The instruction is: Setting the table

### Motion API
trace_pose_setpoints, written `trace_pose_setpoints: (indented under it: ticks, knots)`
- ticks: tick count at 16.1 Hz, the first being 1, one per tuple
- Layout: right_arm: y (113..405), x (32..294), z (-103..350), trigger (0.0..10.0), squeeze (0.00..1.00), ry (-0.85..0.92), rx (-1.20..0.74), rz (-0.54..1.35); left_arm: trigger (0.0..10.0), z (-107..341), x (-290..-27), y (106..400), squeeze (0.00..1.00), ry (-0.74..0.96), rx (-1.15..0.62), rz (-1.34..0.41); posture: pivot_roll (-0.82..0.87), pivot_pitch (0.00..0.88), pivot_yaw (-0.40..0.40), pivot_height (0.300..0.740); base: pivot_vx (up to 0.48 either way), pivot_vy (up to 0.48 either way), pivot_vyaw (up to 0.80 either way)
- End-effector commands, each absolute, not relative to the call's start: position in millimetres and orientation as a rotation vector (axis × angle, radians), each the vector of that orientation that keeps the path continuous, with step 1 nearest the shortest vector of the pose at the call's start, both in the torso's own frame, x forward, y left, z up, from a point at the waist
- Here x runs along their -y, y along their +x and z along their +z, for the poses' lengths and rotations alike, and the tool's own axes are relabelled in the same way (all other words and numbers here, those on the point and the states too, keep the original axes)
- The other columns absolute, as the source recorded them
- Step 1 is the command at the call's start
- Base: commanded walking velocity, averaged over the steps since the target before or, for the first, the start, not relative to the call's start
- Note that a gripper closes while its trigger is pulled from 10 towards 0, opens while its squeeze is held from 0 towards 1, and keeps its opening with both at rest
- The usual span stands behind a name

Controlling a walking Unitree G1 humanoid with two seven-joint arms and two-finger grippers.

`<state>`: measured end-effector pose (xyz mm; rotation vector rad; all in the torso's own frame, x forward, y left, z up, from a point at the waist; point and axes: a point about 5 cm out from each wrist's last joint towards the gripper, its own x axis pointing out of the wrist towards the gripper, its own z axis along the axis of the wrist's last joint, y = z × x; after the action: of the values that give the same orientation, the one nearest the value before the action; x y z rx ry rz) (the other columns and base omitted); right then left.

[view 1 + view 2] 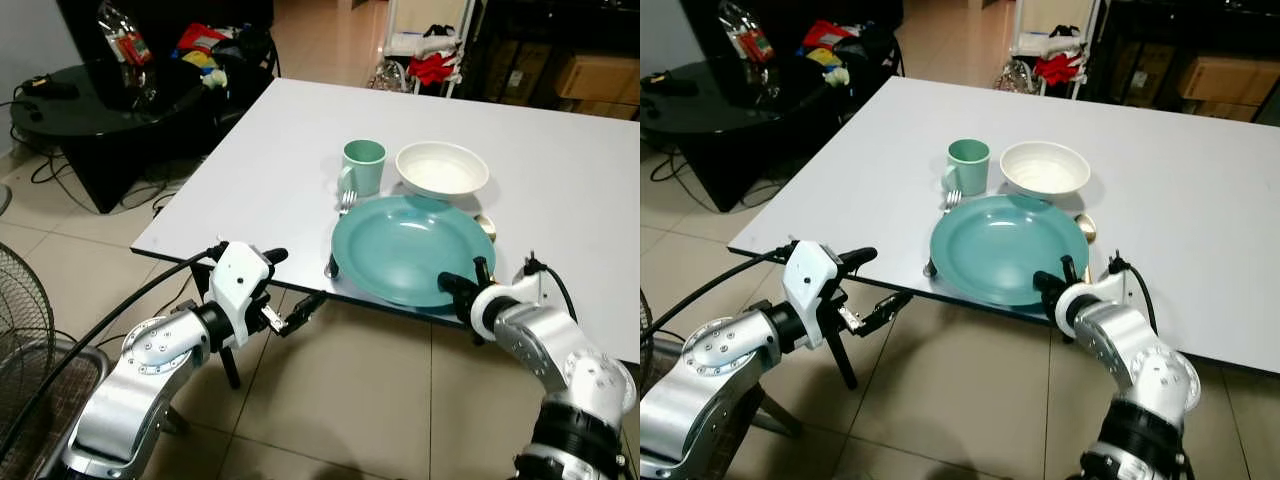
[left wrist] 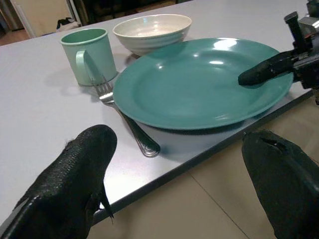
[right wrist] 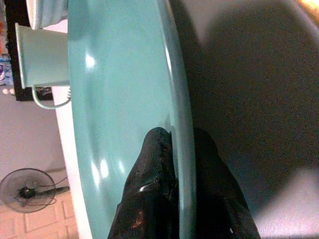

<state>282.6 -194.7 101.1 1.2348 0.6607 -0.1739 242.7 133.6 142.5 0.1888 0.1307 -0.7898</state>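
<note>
A teal plate (image 1: 405, 245) lies at the near edge of the white table (image 1: 560, 170). My right gripper (image 1: 457, 284) is shut on its near rim, one finger above the rim (image 3: 175, 89) and one below. A fork (image 2: 127, 119) lies partly under the plate's left side. Behind the plate stand a mint mug (image 1: 362, 166) and a white bowl (image 1: 441, 168), and a gold spoon (image 1: 487, 228) peeks out at the plate's right. My left gripper (image 1: 288, 286) is open and holds nothing. It hangs just off the table's near edge, left of the plate.
A black glass table (image 1: 100, 100) with clutter stands at the back left, with cables on the floor beside it. A fan (image 1: 20, 300) is at the far left. A white rack with red cloth (image 1: 430, 60) and cardboard boxes (image 1: 600, 80) stand behind the table. Tiled floor lies below.
</note>
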Motion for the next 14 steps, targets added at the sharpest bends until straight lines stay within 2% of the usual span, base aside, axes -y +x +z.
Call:
trace_pose_setpoints:
  ticks: [1,3,4,5,9,14]
  knots:
    - [289,191,109,10.0,0.0,1.204,-0.617,-0.139,10.0,146,-132,242,0.0,0.198,-0.122,-0.798,0.06,0.0,0.002,0.74,0.0,0.0,0.0]
    - [292,190,111,10.0,0.36,1.177,-0.574,-0.127,10.0,146,-133,243,0.0,0.196,-0.119,-0.795,0.06,0.0,0.001,0.74,0.0,0.0,0.0]
    - [293,189,112,10.0,0.64,1.177,-0.556,-0.117,10.0,146,-133,243,0.0,0.197,-0.12,-0.794,0.06,0.0,0.003,0.74,0.0,0.0,0.0]
    - [294,190,111,10.0,1.0,1.16,-0.539,-0.117,10.0,146,-133,242,0.0,0.197,-0.12,-0.794,0.06,0.0,0.002,0.74,0.0,0.0,0.0]
    - [293,195,109,10.0,1.0,1.116,-0.51,-0.149,10.0,146,-132,242,0.0,0.195,-0.119,-0.795,0.05,0.0,0.003,0.74,0.0,0.0,0.0]
    - [273,198,113,10.0,1.0,1.054,-0.495,-0.163,10.0,146,-130,245,0.0,0.192,-0.116,-0.804,0.04,0.0,0.015,0.74,0.0,0.0,0.0]
